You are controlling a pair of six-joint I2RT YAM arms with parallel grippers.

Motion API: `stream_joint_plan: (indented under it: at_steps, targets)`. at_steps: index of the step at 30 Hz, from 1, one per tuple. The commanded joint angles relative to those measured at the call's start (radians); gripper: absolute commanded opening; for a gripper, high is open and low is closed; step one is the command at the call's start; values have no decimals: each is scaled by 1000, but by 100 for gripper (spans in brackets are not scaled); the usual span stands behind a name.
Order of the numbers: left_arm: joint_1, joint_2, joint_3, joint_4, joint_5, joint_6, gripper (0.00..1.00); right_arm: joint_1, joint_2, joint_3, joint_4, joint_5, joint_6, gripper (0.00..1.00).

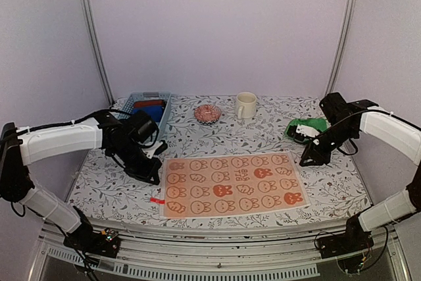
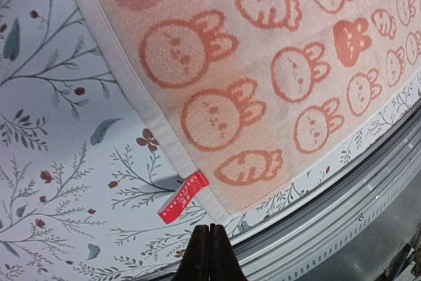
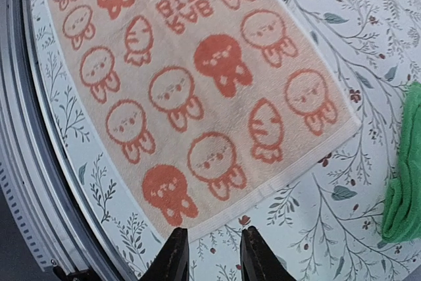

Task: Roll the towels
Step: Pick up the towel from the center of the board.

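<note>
Left pincer (image 2: 209, 241) shut, right pincer (image 3: 212, 248) narrowly parted, both empty beside the orange rabbit towel (image 1: 230, 182); a shallow pinch could drag it flat across the counter (image 1: 329, 189).

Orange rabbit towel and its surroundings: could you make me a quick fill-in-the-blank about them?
The orange rabbit-print cloth towel carries a small ___ tag on its edge. The crumpled plain cloth towel on the flowered table is bright ___. The blue plastic basket sits at its far ___ corner.
Missing: red; green; left.
</note>
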Motion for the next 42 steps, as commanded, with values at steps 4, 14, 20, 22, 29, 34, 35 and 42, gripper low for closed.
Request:
stream_joint_plan:
  at_steps: [4, 14, 20, 22, 29, 34, 35, 42]
  targets:
    - [87, 70, 67, 201, -156, 36, 8, -94, 188, 144, 213, -22, 224, 28]
    - [91, 139, 54, 466, -146, -14, 30, -143, 493, 273, 254, 39, 357, 22]
    - [91, 157, 43, 515, -109, -23, 30, -144, 594, 320, 250, 38, 374, 22]
    - [91, 161, 41, 515, -107, -16, 30, -143, 619, 330, 248, 27, 375, 23]
    - [91, 156, 50, 509, -81, 1, 30, -144, 683, 363, 242, 16, 381, 28]
    - [91, 152, 50, 508, -66, 3, 30, -143, 704, 365, 246, 24, 378, 29]
    - [91, 148, 46, 509, -66, 2, 30, -145, 706, 368, 246, 22, 377, 29]
    - [91, 134, 22, 514, -75, -3, 30, -144, 716, 367, 247, -7, 365, 30]
